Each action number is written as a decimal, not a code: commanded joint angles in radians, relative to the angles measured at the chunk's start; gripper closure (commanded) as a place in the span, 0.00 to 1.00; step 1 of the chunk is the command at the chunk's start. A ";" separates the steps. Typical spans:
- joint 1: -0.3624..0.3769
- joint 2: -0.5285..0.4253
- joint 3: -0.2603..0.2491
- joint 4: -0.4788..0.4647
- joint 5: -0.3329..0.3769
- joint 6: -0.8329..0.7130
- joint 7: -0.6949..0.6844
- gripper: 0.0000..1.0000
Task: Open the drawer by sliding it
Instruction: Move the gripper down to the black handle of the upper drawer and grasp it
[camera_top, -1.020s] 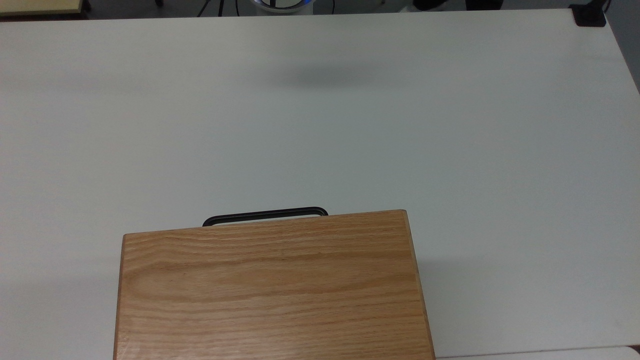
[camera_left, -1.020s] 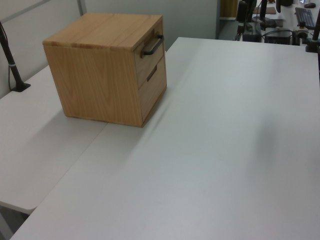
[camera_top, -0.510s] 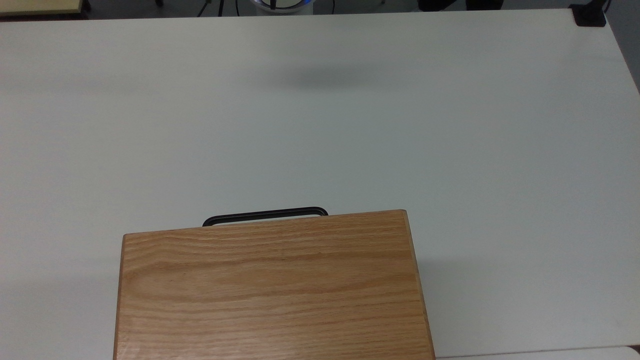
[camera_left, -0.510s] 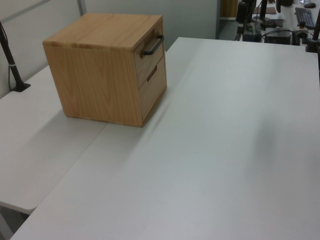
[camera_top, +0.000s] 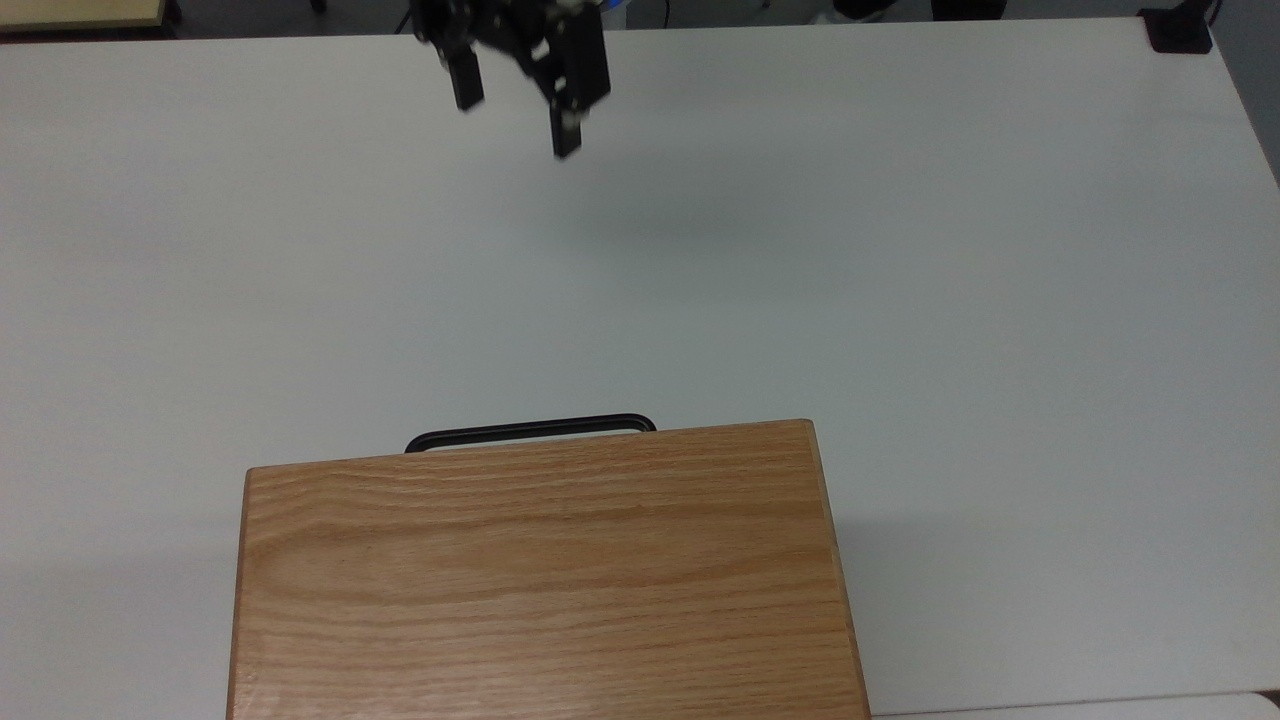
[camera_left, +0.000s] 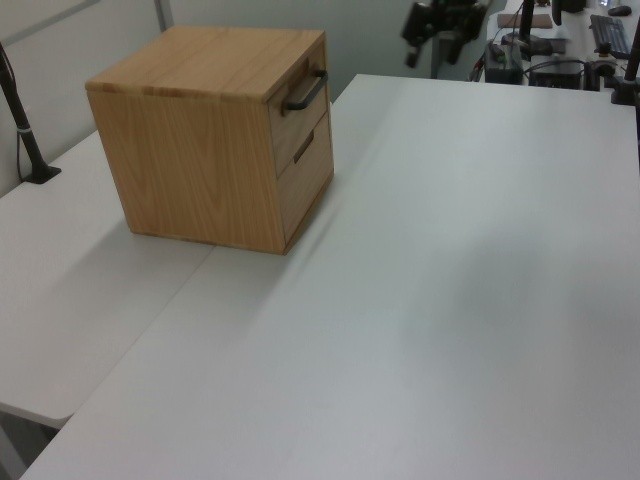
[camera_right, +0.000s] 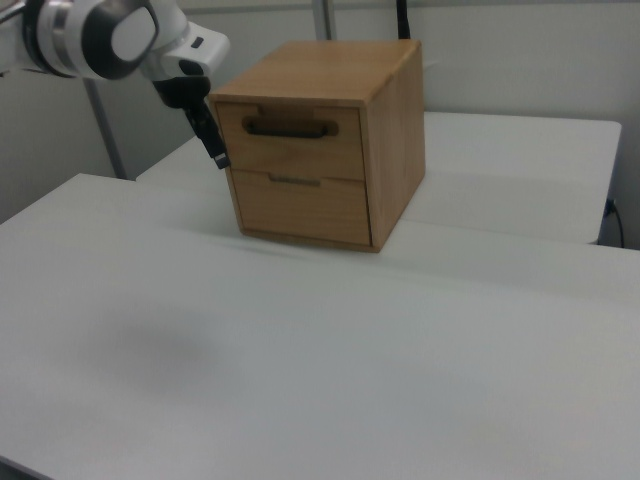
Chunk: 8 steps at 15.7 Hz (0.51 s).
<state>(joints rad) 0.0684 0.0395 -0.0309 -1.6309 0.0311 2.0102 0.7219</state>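
Since half a second ago, entered at the far edge of the white table (camera_top: 900, 300) with fingers spread: black gripper (camera_top: 515, 105), now hanging above the tabletop well apart from the drawer (camera_right: 300, 140), with a soft shadow shifted beneath it

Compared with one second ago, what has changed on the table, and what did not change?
The gripper has come into sight at the far edge of the table, at the top view's top, fingers open and holding nothing. Its shadow on the table has shifted. The drawer stayed shut, its handle untouched, and the cabinet did not move.
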 joint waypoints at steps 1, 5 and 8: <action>-0.006 0.097 -0.001 0.052 0.061 0.203 0.321 0.00; -0.004 0.238 -0.001 0.140 0.076 0.356 0.429 0.00; -0.009 0.281 0.000 0.146 0.084 0.473 0.435 0.06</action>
<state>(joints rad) 0.0652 0.2617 -0.0312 -1.5310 0.0853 2.3928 1.1322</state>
